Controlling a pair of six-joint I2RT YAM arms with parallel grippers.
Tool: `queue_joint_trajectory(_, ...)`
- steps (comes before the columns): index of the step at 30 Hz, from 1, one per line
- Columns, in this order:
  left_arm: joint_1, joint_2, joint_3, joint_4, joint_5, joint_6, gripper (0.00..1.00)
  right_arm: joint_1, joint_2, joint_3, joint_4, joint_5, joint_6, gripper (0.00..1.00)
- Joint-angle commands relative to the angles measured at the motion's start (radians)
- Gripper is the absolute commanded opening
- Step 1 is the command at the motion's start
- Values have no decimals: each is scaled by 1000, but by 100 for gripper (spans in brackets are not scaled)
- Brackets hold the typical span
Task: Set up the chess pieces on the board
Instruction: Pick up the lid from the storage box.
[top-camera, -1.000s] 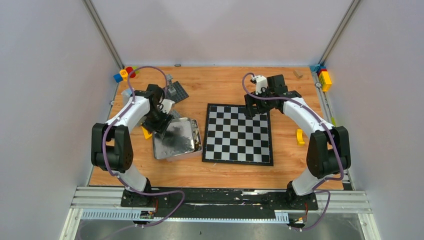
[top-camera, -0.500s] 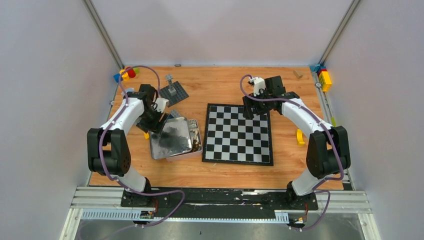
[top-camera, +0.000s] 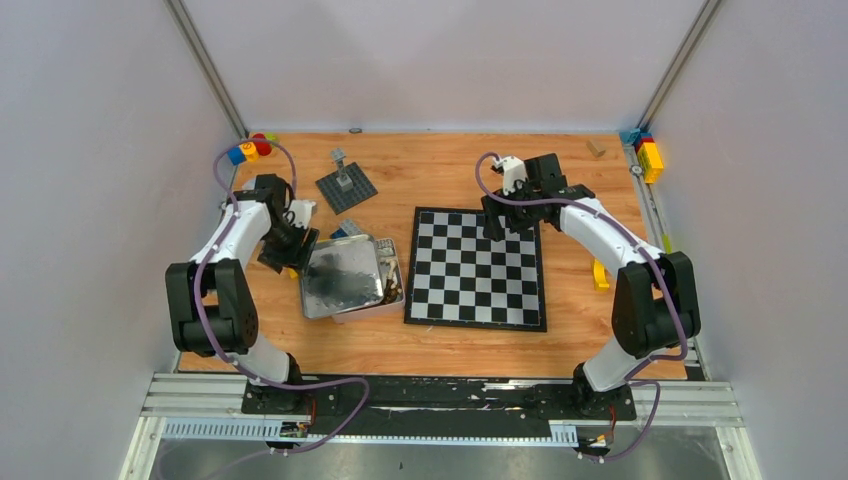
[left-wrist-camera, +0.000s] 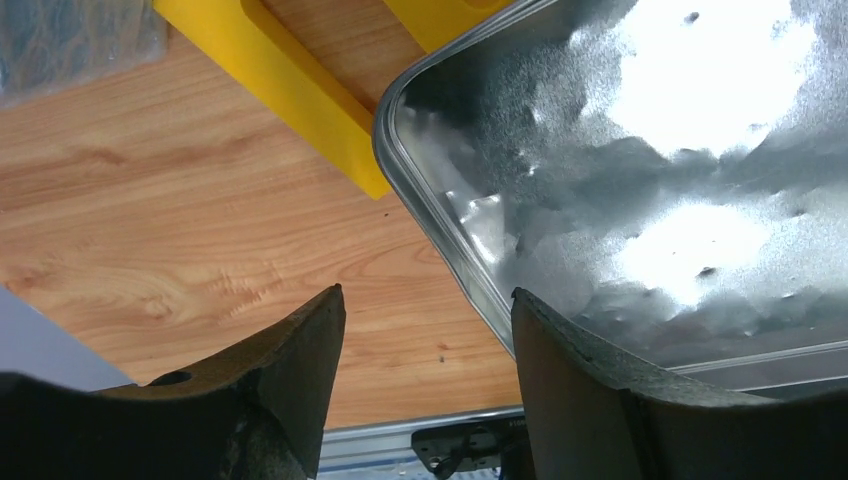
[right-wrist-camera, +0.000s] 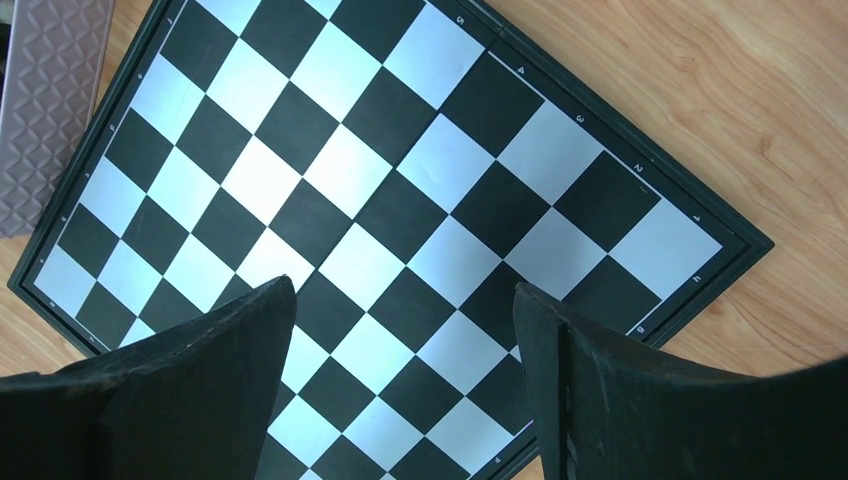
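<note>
1. Chess pieces (top-camera: 389, 290): a small light and dark brown cluster lying in the pale pinkish box, past the right edge of the metal lid. The figures are too small to tell apart.
2. Lid (top-camera: 340, 285): shiny metal, rectangular with rounded corners. It lies over the pale box just left of the board, turned slightly off square to it.
3. Board (top-camera: 476, 268): black and silvery-white checks with a black border, lying flat near the middle of the counter.
4. Left fingers (left-wrist-camera: 305, 345): spread apart and gripping nothing, poised over the lid's left corner rim. A yellow brick (left-wrist-camera: 290, 90) lies just beside that corner.
5. Right fingers (right-wrist-camera: 235, 350): spread wide and gripping nothing, poised above the far part of the board.
6. Baseplate (top-camera: 347, 187): dark grey and studded, on the counter behind the lid and apart from it.
</note>
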Motion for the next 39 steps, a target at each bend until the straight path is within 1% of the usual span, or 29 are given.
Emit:
queue_joint_trajectory(1,30,28,15,5,95,14,67,15,-4,-10,41,16,-20,81)
queue_joint_trajectory(6,57,67,27,-11,173,13,56,27,-6,-17,43,32,-26,81)
queue_joint_trajectory(11,77,84,24,-6,182,4,43,39,-5,-22,46,47,-34,81)
queue_joint_trajectory(18,92,57,24,2,139,-9,30,53,2,-22,47,60,-40,81)
queue_joint_trajectory(23,97,30,13,12,72,-5,17,59,2,-22,50,63,-43,81)
queue_joint_trajectory(26,108,11,8,15,38,0,5,62,3,-22,51,65,-44,81)
queue_joint_trajectory(28,129,-1,12,5,24,6,0,63,3,-20,51,66,-44,81)
queue_joint_trajectory(33,178,-40,16,-24,-42,55,0,67,1,-21,51,69,-50,81)
queue_joint_trajectory(39,290,-53,36,-54,-96,126,0,68,-3,-24,51,69,-55,81)
